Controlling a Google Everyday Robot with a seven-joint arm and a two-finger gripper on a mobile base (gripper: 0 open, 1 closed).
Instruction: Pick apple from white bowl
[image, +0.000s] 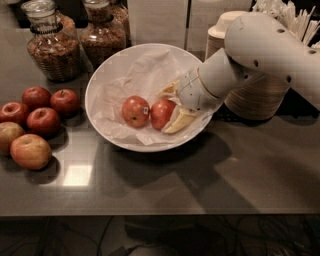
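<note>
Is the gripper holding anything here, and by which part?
Cannot tell: the gripper sits against the right side of the apple in the white bowl; not lifted.

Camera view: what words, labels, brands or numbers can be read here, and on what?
No text can be read.
Small white sticker on the mottled apple in the white bowl: too small to read.
Glass jars: no label visible.
Claw, in the bowl at the red apple: no marking visible.
</note>
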